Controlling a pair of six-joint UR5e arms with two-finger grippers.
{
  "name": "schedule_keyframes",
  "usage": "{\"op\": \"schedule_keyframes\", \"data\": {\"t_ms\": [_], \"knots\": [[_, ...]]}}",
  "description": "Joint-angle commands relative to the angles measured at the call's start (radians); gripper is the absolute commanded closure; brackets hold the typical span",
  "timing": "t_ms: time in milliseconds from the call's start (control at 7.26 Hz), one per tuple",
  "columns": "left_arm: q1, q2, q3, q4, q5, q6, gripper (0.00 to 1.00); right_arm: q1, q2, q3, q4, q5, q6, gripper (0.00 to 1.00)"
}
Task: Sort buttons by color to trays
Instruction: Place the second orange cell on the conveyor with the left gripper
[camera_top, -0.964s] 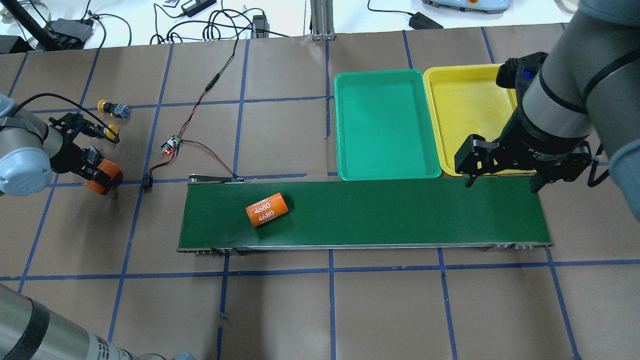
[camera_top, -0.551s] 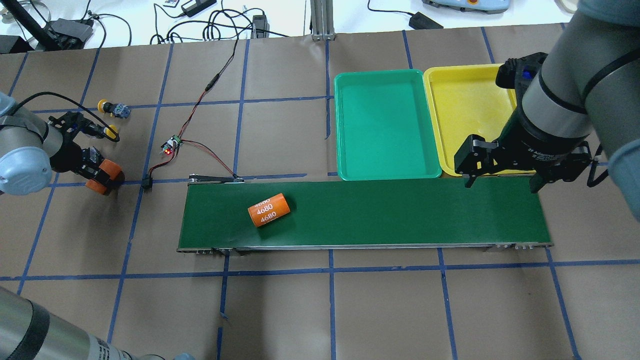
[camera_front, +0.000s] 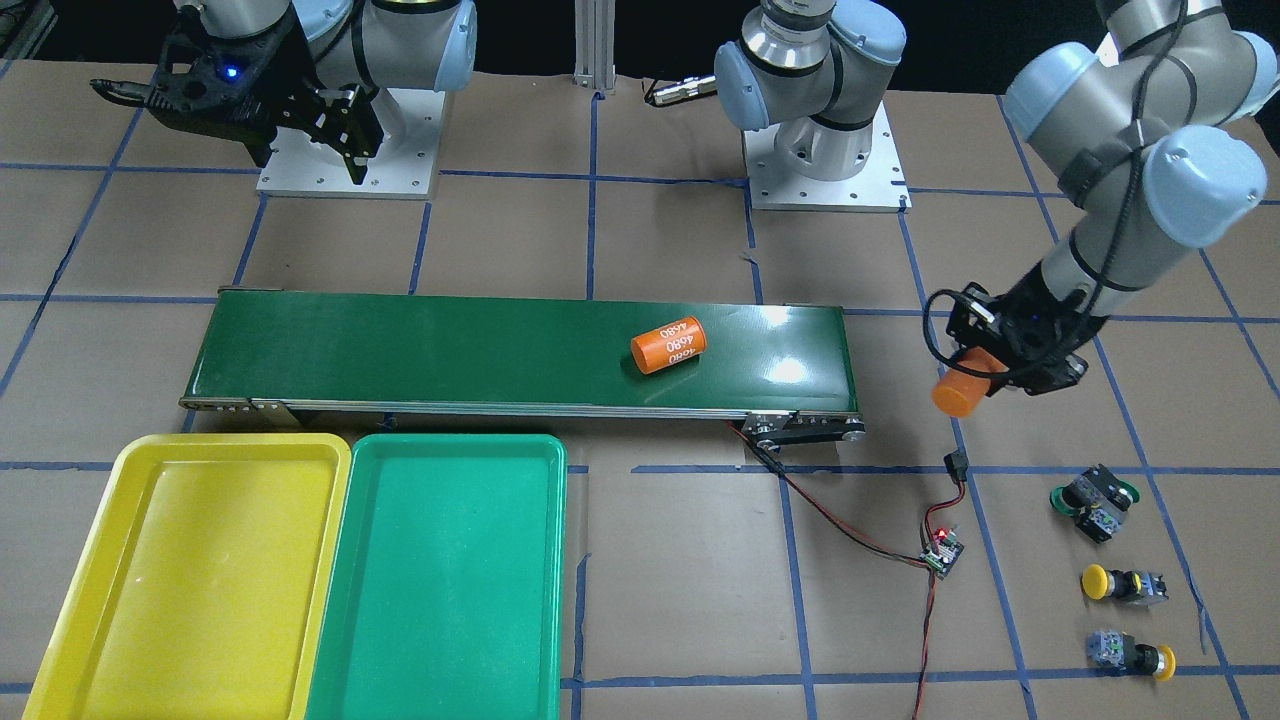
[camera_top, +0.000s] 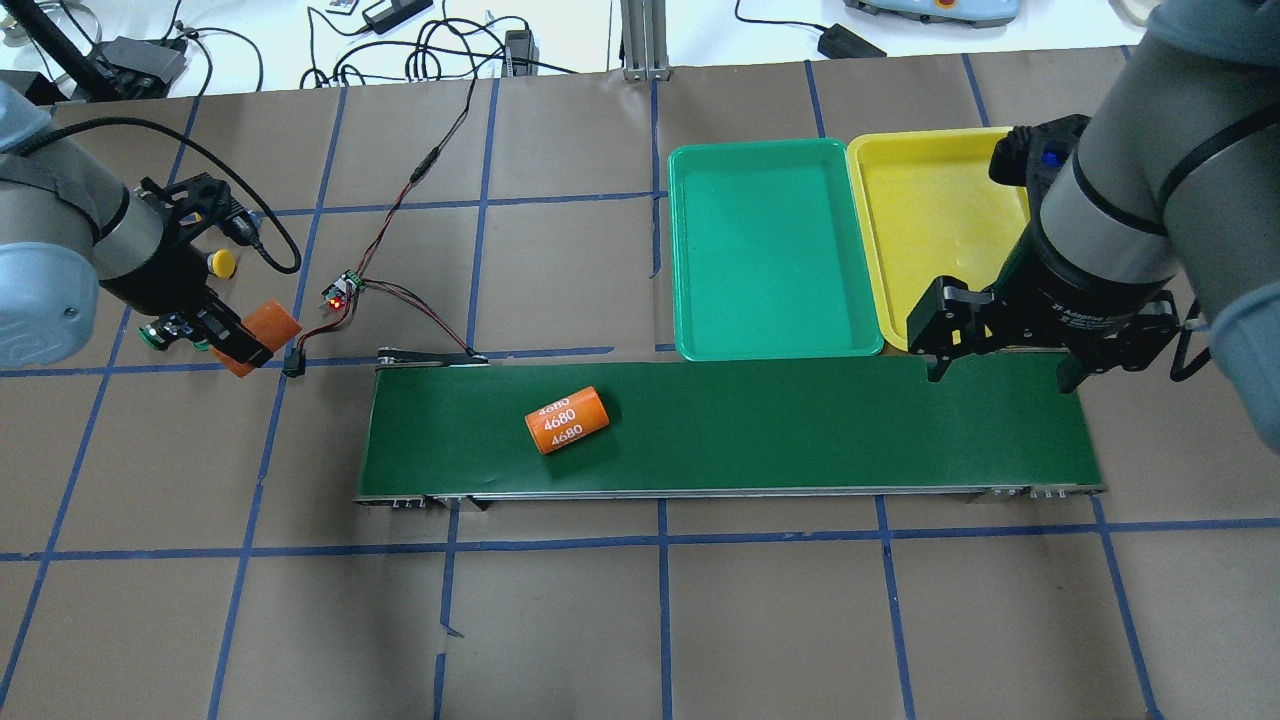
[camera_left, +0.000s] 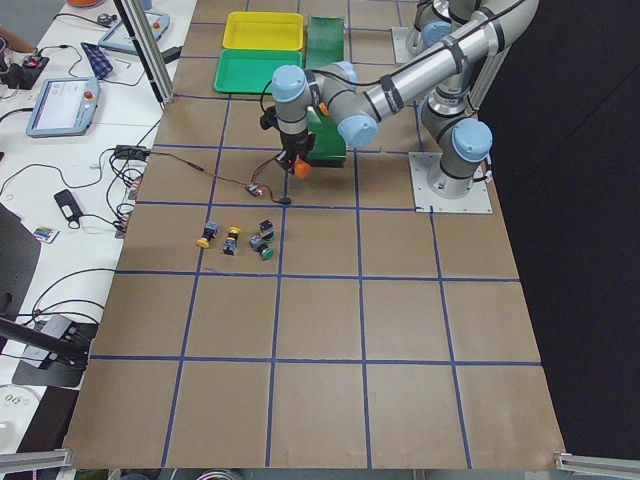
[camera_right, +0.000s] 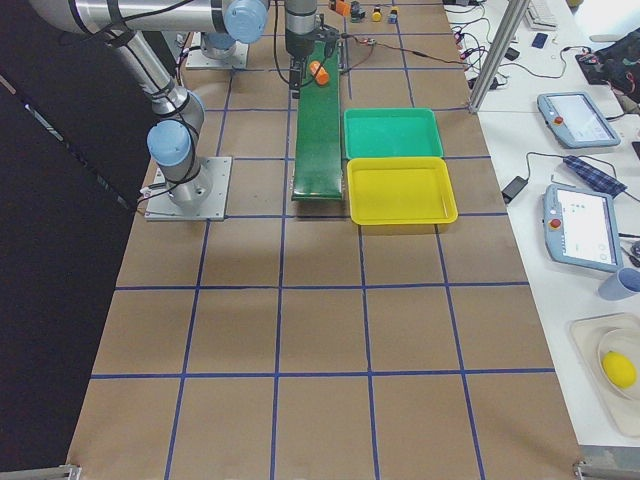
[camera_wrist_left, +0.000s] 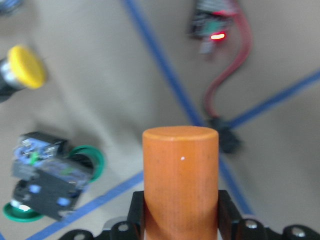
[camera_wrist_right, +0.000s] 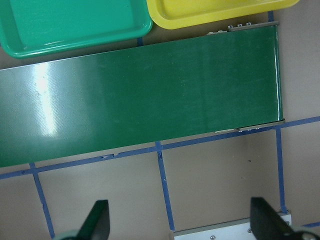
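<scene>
Buttons: all four lie on the surface beyond the belt's end, on the left arm's side. None is in a tray. Two green-capped buttons sit touching each other. Two yellow-capped ones lie apart, farther from the belt. Green tray and yellow tray are side by side and hold nothing.

Left jaws: clamped on an orange cylinder, gripped near one end, so most of its length sticks out past the fingertips. It hangs between the buttons and the belt's end, near the small circuit board and its wires.

Right jaws: wide apart, holding nothing, hovering over the belt's other end beside the yellow tray. A second orange cylinder lies on its side on the belt.

Risks, as judged:
- The long overhang could let the held cylinder pivot or slip in the grip on a fast swing.
- A low path toward the belt could snag the wires or knock the board.
- A round cylinder laid on the belt may roll off the edge or into the one already there.
- Cylinders are not buttons, so the right jaws could pick one off the belt and put it in a tray, spoiling the sort.
- The green pair touches, so a grasp on one is likely to shove or drag the other.
</scene>
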Motion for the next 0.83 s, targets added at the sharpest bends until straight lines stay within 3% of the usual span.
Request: {"op": "schedule_keyframes", "data": {"t_ms": [0, 413, 689], "knots": [[-0.152, 0.093, -0.043, -0.094, 0.000, 0.076, 1.00, 0.000, -0.006, 0.001, 0.005, -0.002, 0.001, 0.00], [-0.332, 0.099, -0.118, -0.034, -0.001, 0.080, 1.00, 0.000, -0.005, 0.004, -0.003, -0.001, -0.007, 0.00], [-0.340, 0.055, -0.179, 0.119, -0.015, 0.069, 1.00, 0.000, -0.009, 0.004, 0.005, -0.002, 0.004, 0.00]]}}
